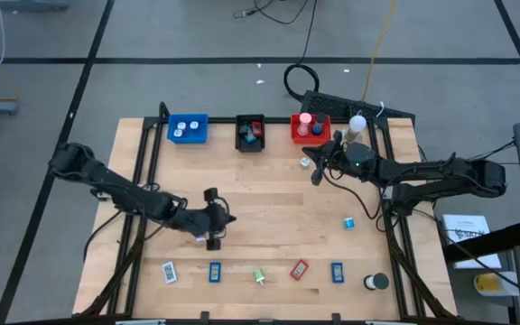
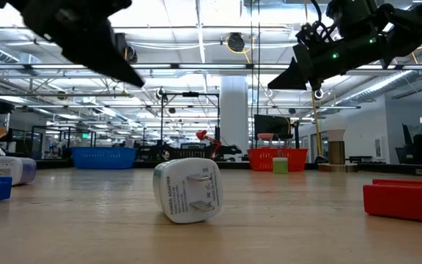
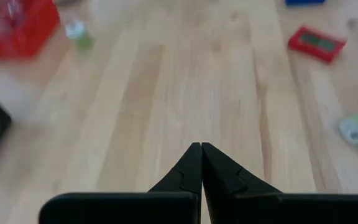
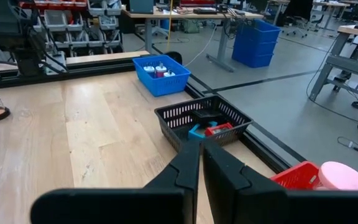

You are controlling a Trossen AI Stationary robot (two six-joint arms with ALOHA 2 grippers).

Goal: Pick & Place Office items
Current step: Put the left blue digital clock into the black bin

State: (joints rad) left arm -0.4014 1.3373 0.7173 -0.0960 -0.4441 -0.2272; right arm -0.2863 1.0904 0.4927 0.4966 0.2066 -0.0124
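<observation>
**Both tools pinched shut over a table of scattered office items**

The wooden table (image 1: 269, 221) is carrying everything, with three trays sitting along its far edge: a blue tray (image 1: 188, 129) on the left, a black tray (image 1: 250, 133) in the middle and a red tray (image 1: 311, 129) on the right.

The left tool (image 1: 213, 236) is hanging over the middle-left of the table, fingers (image 3: 191, 167) pressed together and gripping nothing. The right tool (image 1: 317, 173) is hovering just near of the red tray, its fingers (image 4: 188, 163) likewise meeting with nothing between them.

The office items are lying mostly in a row along the near edge, well apart from the right tool: a white rectangle (image 1: 169, 271), a blue rectangle (image 1: 215, 271), a green piece (image 1: 259, 275), a red rectangle (image 1: 299, 269), another blue rectangle (image 1: 337, 272) and a black cylinder (image 1: 376, 283). The first two are lying nearest the left tool. A small teal item (image 1: 349, 222) is resting alone on the right.
</observation>
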